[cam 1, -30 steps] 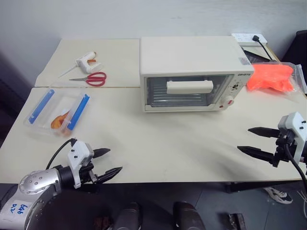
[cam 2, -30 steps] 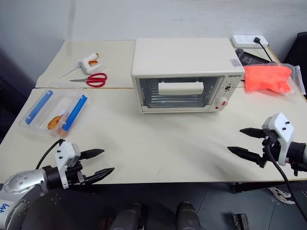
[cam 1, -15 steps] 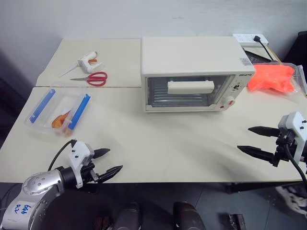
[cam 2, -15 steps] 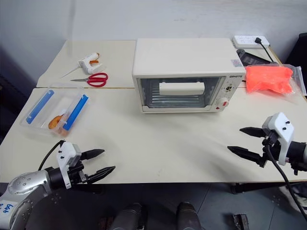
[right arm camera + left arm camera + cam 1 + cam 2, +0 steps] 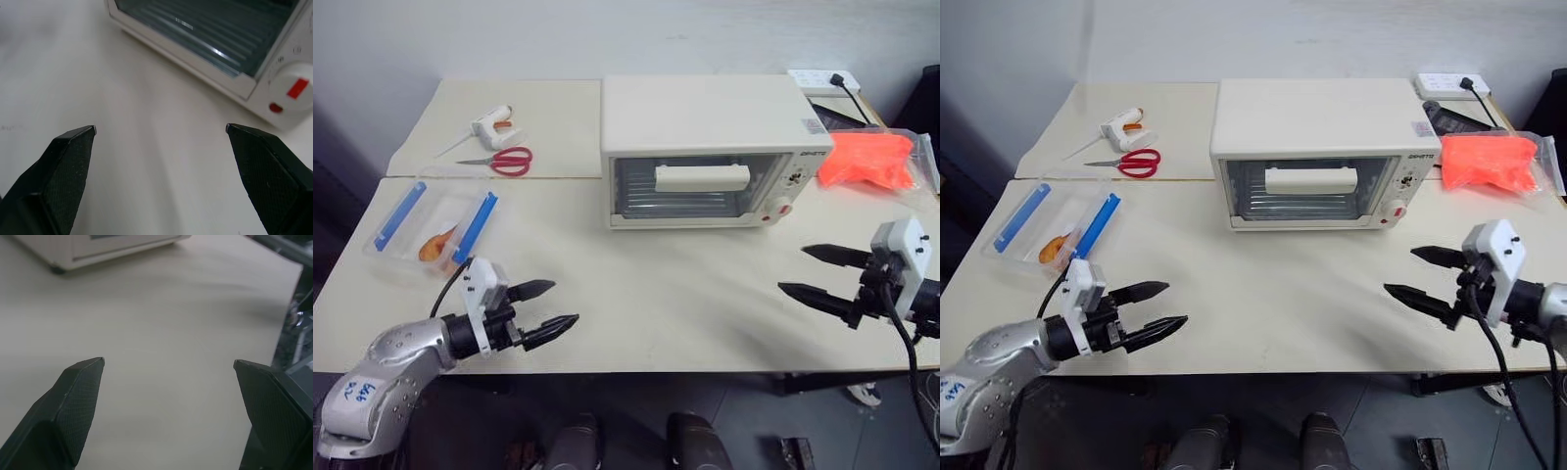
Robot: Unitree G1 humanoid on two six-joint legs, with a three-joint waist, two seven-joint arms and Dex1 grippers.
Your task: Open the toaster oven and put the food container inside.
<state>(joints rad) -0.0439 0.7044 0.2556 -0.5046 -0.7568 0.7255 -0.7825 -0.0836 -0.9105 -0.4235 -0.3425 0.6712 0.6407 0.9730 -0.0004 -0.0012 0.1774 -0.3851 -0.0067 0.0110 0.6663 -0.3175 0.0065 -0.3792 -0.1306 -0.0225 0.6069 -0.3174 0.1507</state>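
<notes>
Over the last second both grippers, left and right, fingers released and empty, had lifted inward over the bench; toaster oven shut at 12 o'clock, food container untouched at 9 o'clock, approach only begun

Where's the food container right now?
In the left eye view the food container lies on the table's left side, left of the toaster oven, just beyond the left gripper.
</notes>
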